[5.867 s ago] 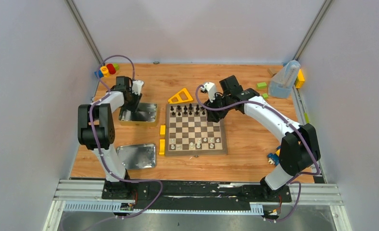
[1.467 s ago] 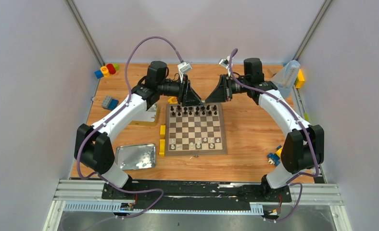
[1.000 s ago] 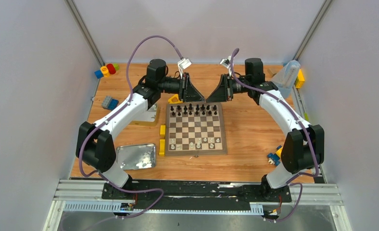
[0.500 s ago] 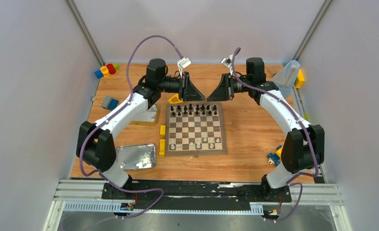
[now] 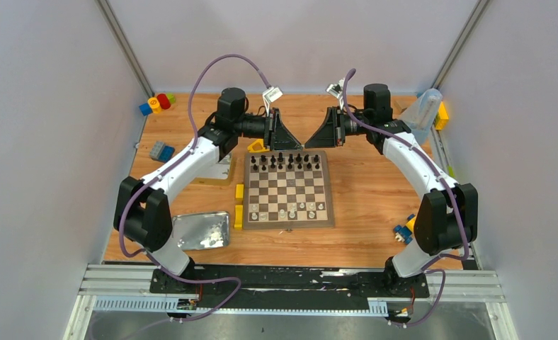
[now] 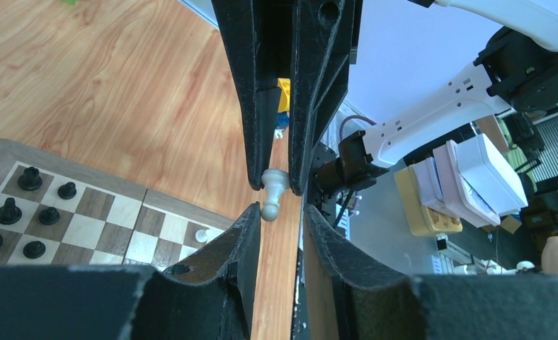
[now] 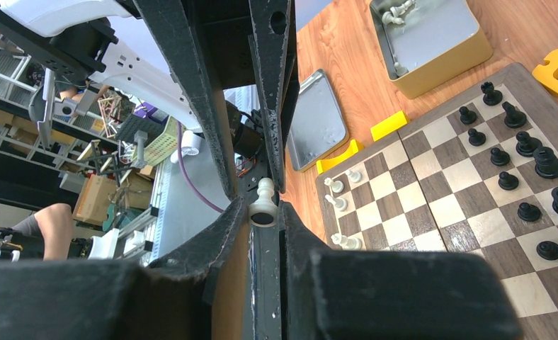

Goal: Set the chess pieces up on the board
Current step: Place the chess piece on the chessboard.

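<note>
**Pale pawn clamped in my right hand above the board's far edge**

My right hand (image 7: 263, 207) is closed on the base of a pale pawn (image 6: 270, 195). The pawn lies sideways in the air, its round head pointing at my left hand (image 6: 280, 212). My left hand is parted wider than that head, and I cannot tell whether 1 of its fingers brushes it. Both hands hang tip to tip, close together, above the far edge of the board (image 5: 288, 188) and well clear of the wooden surface (image 5: 368, 205).

On the board, black pieces (image 5: 282, 159) stand along the 2 far rows. Pale pieces (image 5: 301, 207) are spread thinly over the 2 near rows.

2 yellow blocks (image 5: 238, 191) lie just beside the board's left edge, 1 behind the other. A yellow triangle (image 5: 256, 147) sits near its far-left corner. Left of the board an open gold tin (image 7: 432, 42) holds a small cluster of pale pieces in 1 corner. A flat metal lid (image 5: 200, 230) lies on the surface nearer my left base.
</note>
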You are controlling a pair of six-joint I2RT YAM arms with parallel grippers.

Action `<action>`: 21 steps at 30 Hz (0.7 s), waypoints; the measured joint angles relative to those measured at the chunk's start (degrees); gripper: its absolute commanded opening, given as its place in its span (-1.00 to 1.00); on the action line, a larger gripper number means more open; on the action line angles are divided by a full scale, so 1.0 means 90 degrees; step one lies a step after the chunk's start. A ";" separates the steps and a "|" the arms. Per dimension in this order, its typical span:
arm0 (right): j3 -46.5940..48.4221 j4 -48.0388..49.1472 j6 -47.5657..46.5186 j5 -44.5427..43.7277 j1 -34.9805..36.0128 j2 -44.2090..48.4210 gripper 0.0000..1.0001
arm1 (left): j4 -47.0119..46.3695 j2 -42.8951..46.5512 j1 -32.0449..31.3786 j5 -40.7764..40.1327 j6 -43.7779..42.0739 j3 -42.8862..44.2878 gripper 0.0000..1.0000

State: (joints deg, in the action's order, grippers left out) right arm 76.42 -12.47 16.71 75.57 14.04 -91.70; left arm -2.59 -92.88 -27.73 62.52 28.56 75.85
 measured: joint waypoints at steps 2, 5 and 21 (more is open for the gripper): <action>0.0000 0.0007 0.0005 0.0000 0.0000 -0.0005 -0.92 | -0.0012 -0.0012 -0.0002 0.0002 0.0032 -0.0005 -0.33; 0.0000 0.0024 0.0024 0.0015 0.0000 -0.0015 -0.92 | -0.0032 -0.0029 -0.0002 -0.0002 0.0075 -0.0005 -0.38; -0.0053 0.0117 0.0087 0.0141 0.0000 -0.0066 -0.91 | -0.0160 -0.0138 -0.0002 0.0024 0.0223 -0.0007 -0.63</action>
State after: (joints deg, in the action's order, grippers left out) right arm 75.94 -11.42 17.50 76.84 14.04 -92.29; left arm -4.03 -94.13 -27.75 62.74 30.57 75.79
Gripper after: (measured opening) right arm 0.182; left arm 0.213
